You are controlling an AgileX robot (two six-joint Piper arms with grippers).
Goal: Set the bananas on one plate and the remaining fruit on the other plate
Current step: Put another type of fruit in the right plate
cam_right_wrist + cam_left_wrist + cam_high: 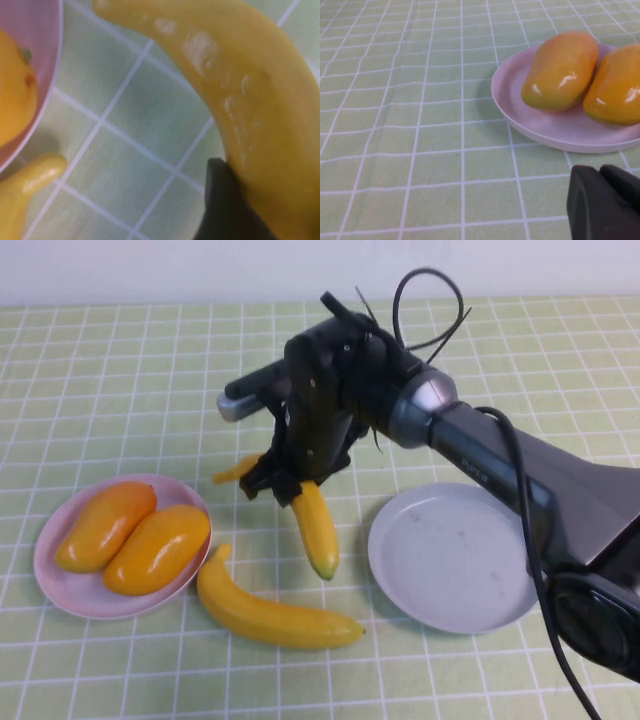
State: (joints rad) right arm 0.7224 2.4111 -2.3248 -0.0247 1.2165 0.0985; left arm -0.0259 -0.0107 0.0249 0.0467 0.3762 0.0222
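Note:
One banana (317,525) lies slanted between the two plates, and my right gripper (295,485) reaches down from the right and is shut on its upper half. In the right wrist view a dark finger (225,205) presses against that banana (260,100). The second banana (270,615) lies on the cloth nearer the front. Two orange-yellow fruits (105,525) (158,548) rest side by side on the pink plate (80,590) at the left. The grey-blue plate (450,555) at the right holds nothing. My left gripper (600,172) is shut and hovers low, close to the pink plate (555,135).
A green checked cloth (120,370) covers the whole table. The right arm (500,460) crosses above the grey-blue plate's far side, with a cable looping over it.

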